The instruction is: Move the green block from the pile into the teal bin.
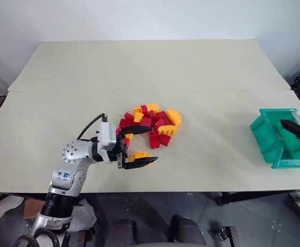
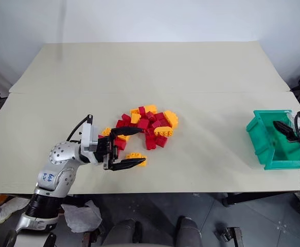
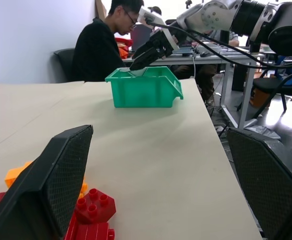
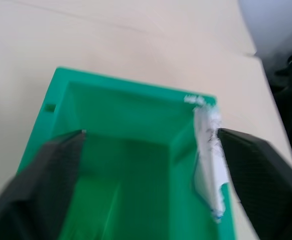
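**Apparently dropped: block unseen at the teal bin**

Nowhere visible is the green block: not in the pile of red and yellow-orange bricks, nor in either hand. Right hand hangs over the teal bin, fingers apart and empty; left hand sits spread beside the pile. Risk: withdrawing low, a finger could catch the bin's rim and tip it off the table.

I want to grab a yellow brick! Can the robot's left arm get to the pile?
Probably yes. The left gripper sits right at the near edge of the pile, fingers open, with one yellow brick on the table below them and nothing blocking the way.
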You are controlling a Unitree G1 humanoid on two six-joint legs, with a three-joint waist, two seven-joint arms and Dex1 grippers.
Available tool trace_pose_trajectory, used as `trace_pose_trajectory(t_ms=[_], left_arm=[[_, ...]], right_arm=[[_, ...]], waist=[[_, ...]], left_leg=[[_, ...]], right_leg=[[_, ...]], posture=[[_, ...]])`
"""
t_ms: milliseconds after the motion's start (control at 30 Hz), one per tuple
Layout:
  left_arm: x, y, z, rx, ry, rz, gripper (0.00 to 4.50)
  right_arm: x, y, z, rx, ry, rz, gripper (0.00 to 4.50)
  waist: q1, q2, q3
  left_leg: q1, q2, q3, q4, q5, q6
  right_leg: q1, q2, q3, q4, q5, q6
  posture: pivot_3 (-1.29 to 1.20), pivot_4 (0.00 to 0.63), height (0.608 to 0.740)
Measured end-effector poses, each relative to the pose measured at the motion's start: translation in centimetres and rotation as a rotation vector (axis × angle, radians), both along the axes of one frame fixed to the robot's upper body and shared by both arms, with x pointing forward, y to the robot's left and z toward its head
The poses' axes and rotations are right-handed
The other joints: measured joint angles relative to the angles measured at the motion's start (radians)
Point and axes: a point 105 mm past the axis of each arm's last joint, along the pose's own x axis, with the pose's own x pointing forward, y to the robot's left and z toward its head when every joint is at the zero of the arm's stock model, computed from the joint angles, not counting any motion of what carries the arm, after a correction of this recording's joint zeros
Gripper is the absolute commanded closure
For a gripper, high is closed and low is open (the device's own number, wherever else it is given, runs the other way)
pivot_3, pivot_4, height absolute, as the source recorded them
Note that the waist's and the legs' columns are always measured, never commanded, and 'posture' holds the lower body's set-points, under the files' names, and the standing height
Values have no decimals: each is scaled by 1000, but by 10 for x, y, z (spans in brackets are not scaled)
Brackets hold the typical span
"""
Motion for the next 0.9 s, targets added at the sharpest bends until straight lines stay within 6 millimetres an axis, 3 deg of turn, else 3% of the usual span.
trace_pose_trajectory(t_ms=[100, 167, 233, 300, 467, 600, 700, 800, 900], left_arm=[[1, 3, 1, -2, -4, 11, 0], [3, 7, 3, -2, -11, 30, 0], [4, 13, 5, -1, -19, 52, 0], [7, 25, 5, 12, -26, 93, 0], [19, 73, -7, 66, -2, 266, 0], [14, 106, -23, 109, 49, 401, 0], [6, 122, -34, 141, 79, 473, 0], [-3, 140, -43, 171, 100, 561, 0], [-5, 150, -33, 144, 68, 639, 0]], right_arm=[[-2, 7, 15, -23, -76, 74, 13], [-5, 23, 30, -48, -153, 196, 13], [-10, 46, 45, -51, -262, 349, 13], [-19, 81, 51, -28, -381, 556, 13], [-34, 152, 12, -20, -315, 901, 13], [-52, 203, -19, 79, -256, 1153, 13], [-59, 213, -30, 77, -236, 1234, 13], [-64, 205, -54, 73, -193, 1233, 13], [-64, 196, -70, 88, -194, 1189, 13]], waist=[[-1, 0, 0], [-1, 0, 0], [-1, 0, 0], [-5, 0, 0], [-3, 0, 0], [-3, -1, 0], [2, -1, 0], [2, -1, 0], [-1, -1, 0]], left_leg=[[0, 0, 0, 0, 0, 0], [0, 0, 0, 0, 0, 0], [0, 0, 0, 0, 0, 0], [1, 1, 0, 0, 0, 0], [1, 1, 0, 1, -1, 0], [1, 1, -1, 2, -1, 0], [1, 1, -2, 4, -3, 1], [1, 1, -2, 4, -4, 1], [1, 1, -2, 4, -4, 1]], right_leg=[[0, 0, 0, 0, 0, 0], [0, 0, 0, 0, 0, 0], [0, 0, 0, 0, 0, 0], [1, 1, 0, 0, 0, 0], [1, 1, 0, 1, 0, 0], [1, 1, 0, 1, 0, 0], [1, 1, 0, 1, 0, 0], [2, 1, -1, 1, 0, 0], [2, 1, 0, 2, 0, 0]], posture=[[0, 150, 740], [0, 150, 740], [0, 150, 740], [0, 150, 740], [0, 150, 740], [0, 150, 740], [0, 150, 740], [0, 150, 740], [0, 150, 740]])
